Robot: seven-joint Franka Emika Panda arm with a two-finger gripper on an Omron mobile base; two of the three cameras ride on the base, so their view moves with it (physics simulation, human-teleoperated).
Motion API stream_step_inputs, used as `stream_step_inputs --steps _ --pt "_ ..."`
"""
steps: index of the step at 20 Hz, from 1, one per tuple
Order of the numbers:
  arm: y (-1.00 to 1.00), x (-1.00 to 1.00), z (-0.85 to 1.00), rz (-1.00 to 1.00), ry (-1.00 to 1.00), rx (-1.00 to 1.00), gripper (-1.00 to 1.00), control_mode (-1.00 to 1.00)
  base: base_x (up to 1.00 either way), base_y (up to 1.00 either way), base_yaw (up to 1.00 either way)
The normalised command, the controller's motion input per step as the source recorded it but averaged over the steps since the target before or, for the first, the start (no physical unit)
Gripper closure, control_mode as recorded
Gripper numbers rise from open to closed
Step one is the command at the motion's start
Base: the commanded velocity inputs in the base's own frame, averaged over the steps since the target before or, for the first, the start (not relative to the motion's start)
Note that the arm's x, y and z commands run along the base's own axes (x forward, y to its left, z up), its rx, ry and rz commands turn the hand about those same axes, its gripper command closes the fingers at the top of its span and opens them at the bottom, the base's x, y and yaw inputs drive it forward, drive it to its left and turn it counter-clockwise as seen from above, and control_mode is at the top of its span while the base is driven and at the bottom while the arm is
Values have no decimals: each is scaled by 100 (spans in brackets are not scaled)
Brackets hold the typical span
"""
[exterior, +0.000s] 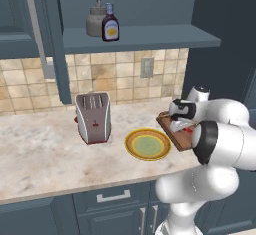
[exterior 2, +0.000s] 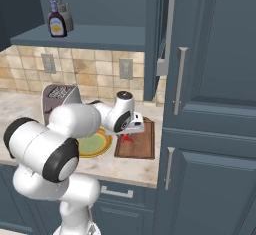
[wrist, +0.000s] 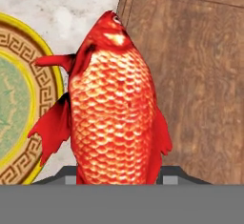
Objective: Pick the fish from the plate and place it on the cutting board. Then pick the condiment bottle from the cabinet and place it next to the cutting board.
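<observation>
Hiding its own tail, fish (wrist: 114, 104) clamped in fingers (exterior 2: 128, 138); cutting board (wrist: 200, 85) below

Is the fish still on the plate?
No, off it. The gripper holds the fish above the cutting board's edge; the plate is empty.

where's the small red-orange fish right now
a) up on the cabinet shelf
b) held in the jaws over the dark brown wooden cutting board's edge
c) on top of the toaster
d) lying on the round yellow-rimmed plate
b: the small red-orange fish hangs in the gripper over the near edge of the dark brown wooden cutting board; the round yellow-rimmed plate holds no fish.
</observation>
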Motion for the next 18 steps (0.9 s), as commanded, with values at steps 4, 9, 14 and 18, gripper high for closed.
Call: stream_step_inputs --steps 4,9,14,18 --pt "-10 10 -19 0 0 0 100 -100 0 0 0" --pt "-5 8 -29 0 0 0 100 -100 0 0 0" --pt "0 9 -14 0 0 0 100 -100 0 0 0" --pt "-6 13 -10 0 0 0 100 -100 0 0 0"
